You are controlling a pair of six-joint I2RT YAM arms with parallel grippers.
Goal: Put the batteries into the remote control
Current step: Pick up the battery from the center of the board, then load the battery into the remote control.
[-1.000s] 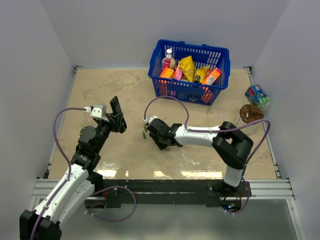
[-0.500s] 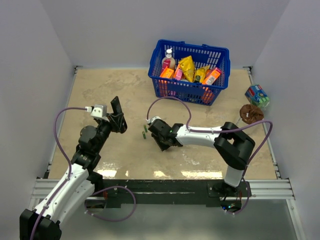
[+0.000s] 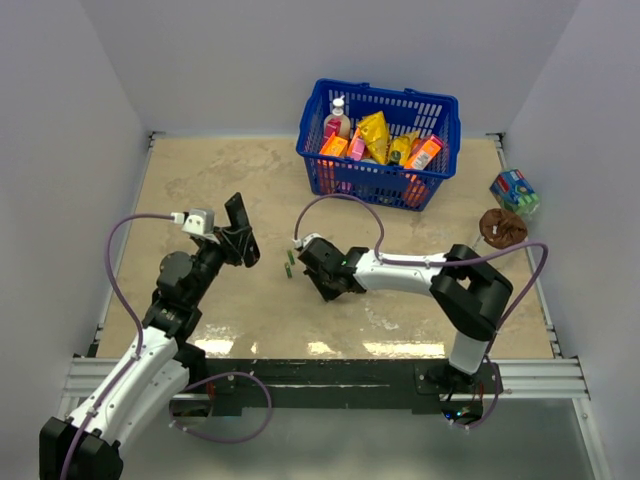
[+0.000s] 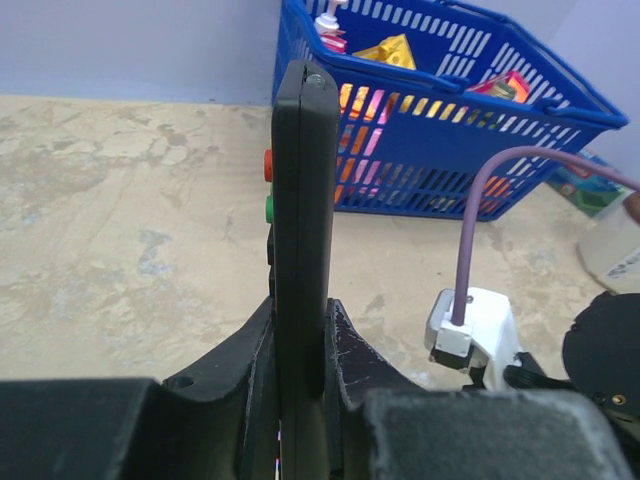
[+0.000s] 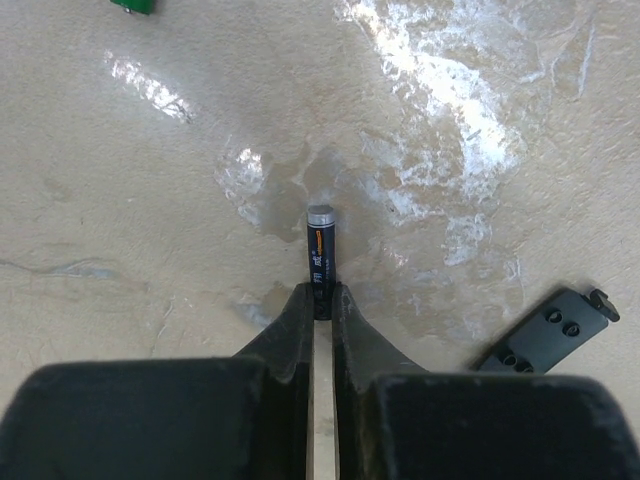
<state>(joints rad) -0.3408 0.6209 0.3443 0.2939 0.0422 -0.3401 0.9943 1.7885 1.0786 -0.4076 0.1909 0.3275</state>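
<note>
Metal-capped battery [image 5: 320, 250]: likely light, hard, slick, roll-prone; right gripper [image 5: 320, 297] pinches its near end, well in front of blue basket [image 3: 360, 180]. Black remote control [image 4: 300, 200]: likely rigid, light; left gripper [image 4: 300, 325] clamps its lower end, front-left of basket

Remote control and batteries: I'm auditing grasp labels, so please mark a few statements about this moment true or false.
1. The left jaws clamp the remote control. True.
2. The right jaws stand open and empty. False: they are shut on a battery.
3. The blue basket is empty. False: it holds packets and a bottle.
4. A flat black piece lies on the table near the right jaws. True.
</note>
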